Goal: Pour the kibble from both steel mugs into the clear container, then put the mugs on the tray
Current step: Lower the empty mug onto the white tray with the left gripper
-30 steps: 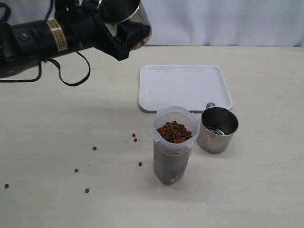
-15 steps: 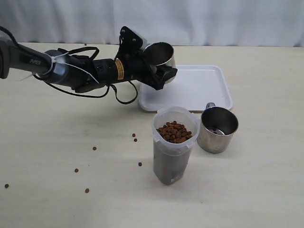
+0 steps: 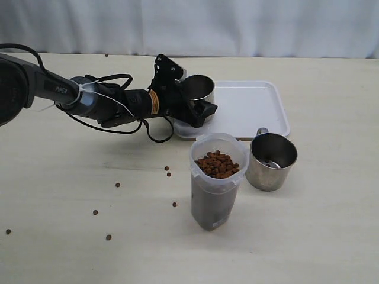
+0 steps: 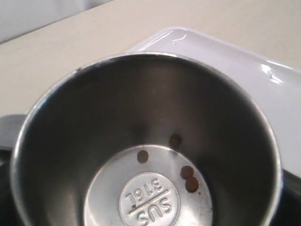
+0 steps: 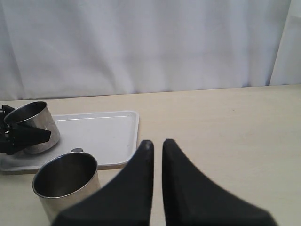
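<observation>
L end effector [image 3: 189, 94] grips mug [image 3: 202, 87]; at tray [image 3: 251, 106] edge

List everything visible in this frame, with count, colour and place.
table: 1, beige, under everything
curtain: 1, white, behind table
tray: 1, white, rear centre of table
container: 1, clear, in front of tray
mugs: 2, steel; one held at tray's left edge, one standing right of container
kibble: brown; fills container, few pellets in held mug, about seven loose left of container
left gripper: black, shut on mug
right gripper: black, shut, empty
</observation>
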`<state>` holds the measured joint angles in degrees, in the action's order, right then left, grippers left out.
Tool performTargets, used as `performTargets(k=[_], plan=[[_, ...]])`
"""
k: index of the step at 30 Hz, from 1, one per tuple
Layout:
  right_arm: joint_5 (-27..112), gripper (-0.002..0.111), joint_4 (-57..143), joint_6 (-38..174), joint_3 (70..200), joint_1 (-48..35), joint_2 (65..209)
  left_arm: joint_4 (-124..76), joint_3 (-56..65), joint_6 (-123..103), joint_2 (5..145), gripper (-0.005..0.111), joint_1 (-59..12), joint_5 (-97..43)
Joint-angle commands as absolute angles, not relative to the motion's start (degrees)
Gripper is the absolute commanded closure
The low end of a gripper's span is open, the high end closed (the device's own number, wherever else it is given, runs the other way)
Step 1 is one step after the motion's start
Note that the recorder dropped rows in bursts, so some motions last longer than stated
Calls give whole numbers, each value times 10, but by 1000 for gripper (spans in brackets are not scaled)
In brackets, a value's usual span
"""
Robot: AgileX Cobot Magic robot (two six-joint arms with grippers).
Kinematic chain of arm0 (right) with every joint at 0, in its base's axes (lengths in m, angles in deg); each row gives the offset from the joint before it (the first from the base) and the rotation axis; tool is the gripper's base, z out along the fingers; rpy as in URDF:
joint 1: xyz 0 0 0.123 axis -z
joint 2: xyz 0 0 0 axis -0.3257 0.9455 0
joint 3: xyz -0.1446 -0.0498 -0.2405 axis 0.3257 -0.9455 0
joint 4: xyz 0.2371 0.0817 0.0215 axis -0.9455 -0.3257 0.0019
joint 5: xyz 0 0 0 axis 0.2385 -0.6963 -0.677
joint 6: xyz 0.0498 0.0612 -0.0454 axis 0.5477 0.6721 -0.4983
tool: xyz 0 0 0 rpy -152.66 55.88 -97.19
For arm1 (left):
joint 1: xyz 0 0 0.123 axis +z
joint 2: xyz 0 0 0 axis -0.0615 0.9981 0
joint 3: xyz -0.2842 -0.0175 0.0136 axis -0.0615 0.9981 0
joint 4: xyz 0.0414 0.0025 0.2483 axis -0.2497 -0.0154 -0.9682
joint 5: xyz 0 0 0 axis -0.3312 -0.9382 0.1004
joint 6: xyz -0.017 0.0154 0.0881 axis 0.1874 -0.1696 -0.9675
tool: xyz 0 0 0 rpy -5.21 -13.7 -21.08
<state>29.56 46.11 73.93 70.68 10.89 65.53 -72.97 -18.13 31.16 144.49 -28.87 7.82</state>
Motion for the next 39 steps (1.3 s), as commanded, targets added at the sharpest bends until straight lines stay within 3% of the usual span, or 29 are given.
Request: performTargets(k=[1, 6, 39], plan=[[293, 103, 465, 738, 704, 112, 653, -725, -187, 311, 1445, 36, -290, 97], [293, 103, 465, 738, 704, 112, 653, -725, -187, 311, 1445, 19, -289, 105], [293, 103, 465, 738, 704, 112, 653, -846, -187, 406, 1369, 19, -289, 114]])
